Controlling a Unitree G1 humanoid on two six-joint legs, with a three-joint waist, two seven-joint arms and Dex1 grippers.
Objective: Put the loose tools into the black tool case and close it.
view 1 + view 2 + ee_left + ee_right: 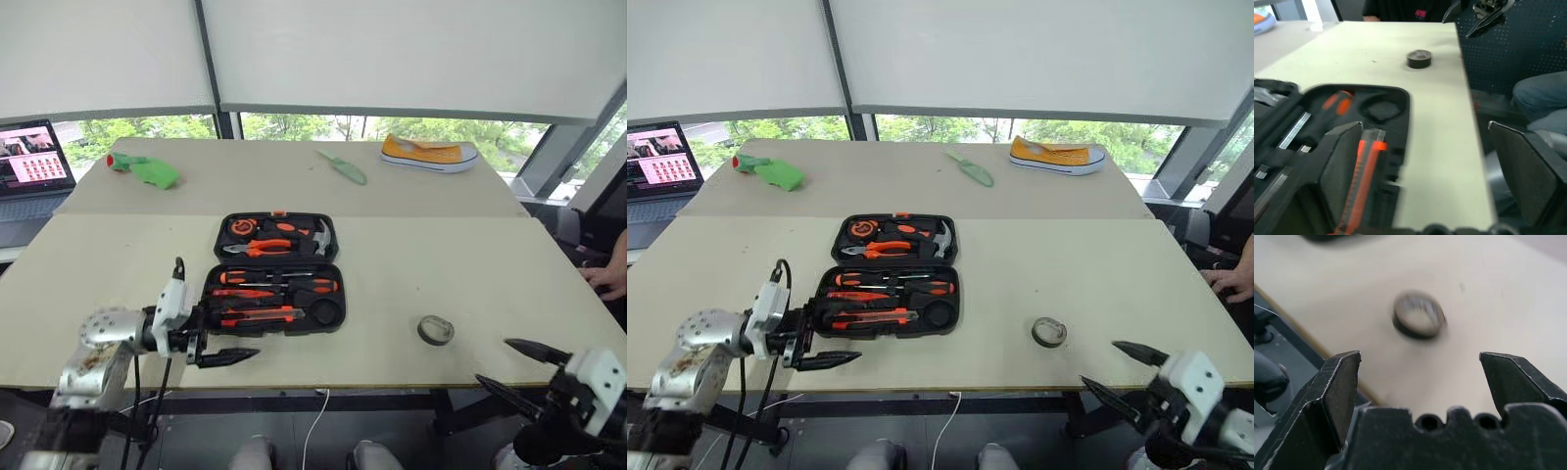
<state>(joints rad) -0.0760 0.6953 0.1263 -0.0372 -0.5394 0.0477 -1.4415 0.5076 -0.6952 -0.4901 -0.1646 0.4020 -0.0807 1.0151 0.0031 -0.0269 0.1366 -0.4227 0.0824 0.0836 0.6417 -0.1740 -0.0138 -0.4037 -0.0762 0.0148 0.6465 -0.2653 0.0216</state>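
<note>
The black tool case (276, 272) lies open in the middle of the table (470, 274), its orange-and-black tools (257, 315) seated in the slots. The left gripper (223, 345), fingers spread apart, sits just off the case's near-left corner, at about seven o'clock from it. The right gripper (517, 366), also spread wide, hangs well apart at four o'clock, past a tape roll (435, 330).

A black tool case (277, 273) lies open on a beige table (441, 264), holding orange-and-black tools (257, 315). Far left lies a bright green object (147, 170); far right, a yellow shoe (429, 153) with a white sole. A dark tape roll (435, 330) sits near right.
</note>
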